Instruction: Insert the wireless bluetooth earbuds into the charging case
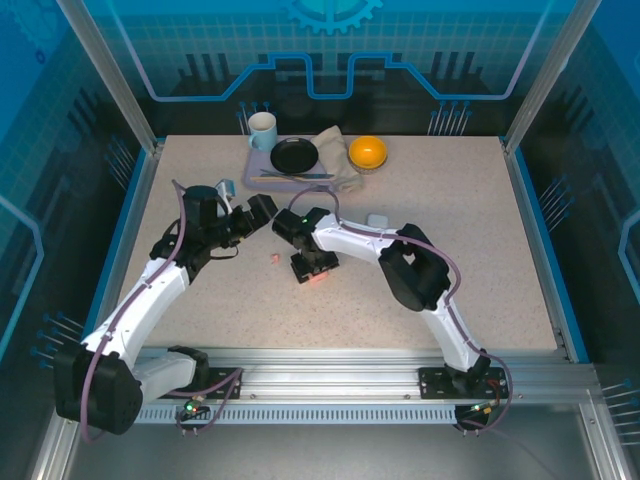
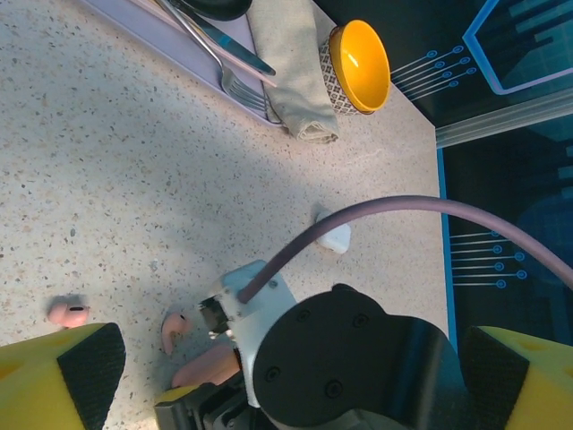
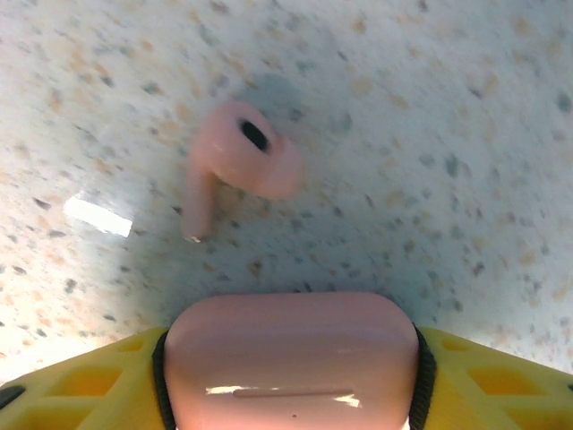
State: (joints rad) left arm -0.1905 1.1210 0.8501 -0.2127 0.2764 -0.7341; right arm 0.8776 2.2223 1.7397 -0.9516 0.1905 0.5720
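The right gripper (image 3: 288, 363) was down on the speckled table (image 1: 480, 250), its two yellow fingers pressed against the sides of a closed pink case (image 3: 288, 327), pinching it. Just beyond the case and apart from it, a pink earbud (image 3: 237, 163) lay flat on the table. In the right wrist view it sat ahead of the fingers and a little left of centre. Its rounded head was farthest away and its stem ran back toward the case, slanting left. The next move seemed to turn on this: the bud lay just past the right gripper's tips, but those fingers were occupied with the case, so the free arm looked the likelier one to fetch it. The left gripper (image 2: 286, 367) hovered above, spread wide and holding nothing, looking down on the right arm's wrist. In the left wrist view a second pink earbud (image 2: 69, 312) lay loose on the table, left of the first, between the two arms. A white case (image 2: 336, 237) sat shut farther back, well apart, toward a yellow bowl (image 2: 358, 55).
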